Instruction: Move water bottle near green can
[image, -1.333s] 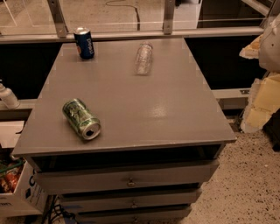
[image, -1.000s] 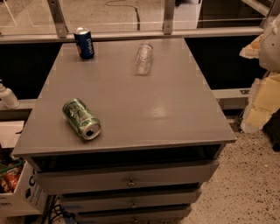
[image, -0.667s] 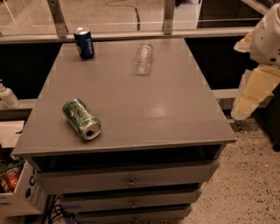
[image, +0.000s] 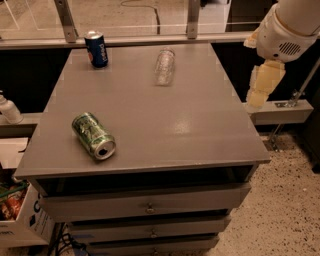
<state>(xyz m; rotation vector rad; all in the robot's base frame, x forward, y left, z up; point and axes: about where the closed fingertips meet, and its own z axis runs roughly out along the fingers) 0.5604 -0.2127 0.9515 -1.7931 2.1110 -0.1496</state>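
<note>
The clear ribbed water bottle (image: 164, 66) lies on its side near the far edge of the grey table (image: 200, 125), right of centre. The green can (image: 93, 135) lies on its side at the front left, its silver top facing the front. My gripper (image: 261, 86) hangs off the table's right edge, at the end of the white arm (image: 290, 25), well to the right of the bottle. It holds nothing.
A blue Pepsi can (image: 96, 49) stands upright at the far left corner. A white bottle (image: 9, 110) stands off the table's left edge. Drawers (image: 150, 205) sit below the tabletop. A box (image: 20, 220) is on the floor at the left.
The arm and gripper have swung in toward the table from the right. The bottle and both cans have not moved.
</note>
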